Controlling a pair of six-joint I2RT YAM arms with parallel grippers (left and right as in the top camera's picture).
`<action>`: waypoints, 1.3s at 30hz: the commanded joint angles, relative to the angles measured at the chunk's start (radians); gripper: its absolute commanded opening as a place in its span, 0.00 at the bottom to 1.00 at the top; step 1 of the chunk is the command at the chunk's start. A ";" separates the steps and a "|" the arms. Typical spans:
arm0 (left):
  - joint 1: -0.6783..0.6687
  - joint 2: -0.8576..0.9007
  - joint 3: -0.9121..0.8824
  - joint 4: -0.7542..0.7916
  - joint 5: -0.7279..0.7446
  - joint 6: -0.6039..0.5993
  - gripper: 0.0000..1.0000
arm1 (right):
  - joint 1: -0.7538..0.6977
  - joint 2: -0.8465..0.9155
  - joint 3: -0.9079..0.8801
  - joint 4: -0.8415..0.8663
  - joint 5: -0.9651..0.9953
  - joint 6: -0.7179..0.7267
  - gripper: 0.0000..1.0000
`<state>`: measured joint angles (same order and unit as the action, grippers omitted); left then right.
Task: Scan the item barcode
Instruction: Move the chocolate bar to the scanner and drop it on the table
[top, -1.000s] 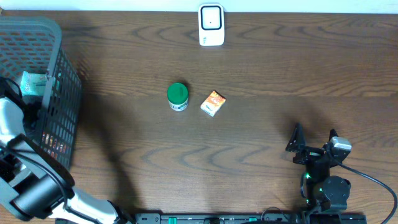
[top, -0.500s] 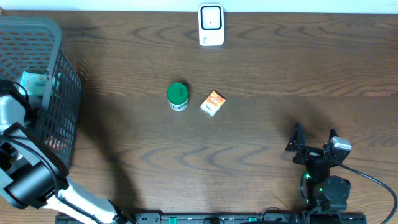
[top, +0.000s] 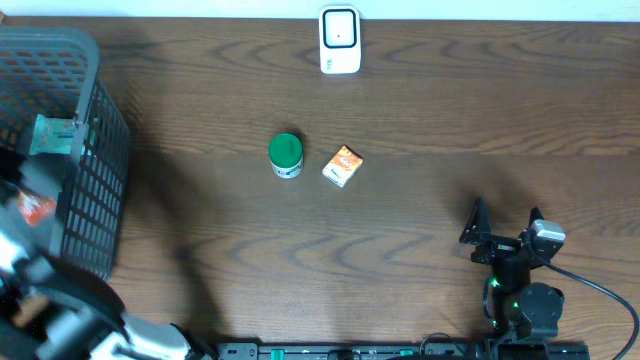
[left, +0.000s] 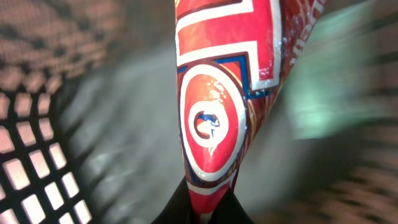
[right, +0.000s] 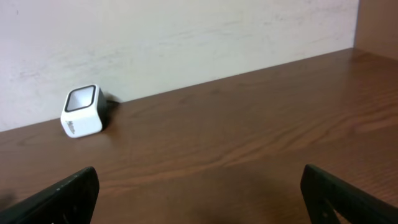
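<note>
left wrist only: left gripper (left: 203, 208) is pinching the bottom edge of a glossy red packet (left: 214, 112), jaws closed tight on the foil. The packet is rising out of the fingertips and filling the centre of the frame.
overhead only: the packet is showing as a red-and-white blur at the near end of the grey basket (top: 95, 170), far left of the table (top: 420, 120). The left arm is blurring, so the jaws can't be read there.
right wrist only: right gripper (right: 198, 180) is sitting with jaws spread wide, gripping nothing, low over the wood at the near right.
scanner: the white scanner (right: 82, 112) is standing at the back edge by the wall, its dark window facing up. It is well apart from the packet.
mid-table: a green-lidded jar (top: 285, 153) and an orange box (top: 343, 166) are sitting just beside each other, not touching.
in basket: a teal box (top: 50, 135) is leaning against the mesh wall.
markings: the packet is showing white bands and a blue-edged white oval ringing a red disc with a curled white mark. A little white lettering is coming through at its upper right edge. Print on the orange box and jar is too small to read.
</note>
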<state>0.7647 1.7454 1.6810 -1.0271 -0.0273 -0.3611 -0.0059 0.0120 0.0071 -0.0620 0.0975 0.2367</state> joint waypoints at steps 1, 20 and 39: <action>-0.005 -0.163 0.076 0.003 0.249 0.008 0.07 | 0.013 -0.003 -0.002 -0.002 0.002 0.002 0.99; -1.150 -0.238 0.056 0.100 0.371 0.136 0.07 | 0.013 -0.003 -0.002 -0.002 0.002 0.002 0.99; -1.528 0.400 0.056 0.233 0.351 0.562 0.07 | 0.013 -0.003 -0.002 -0.002 0.002 0.002 0.99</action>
<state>-0.7696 2.1155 1.7397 -0.8112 0.3336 0.1444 -0.0059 0.0120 0.0071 -0.0624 0.0978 0.2371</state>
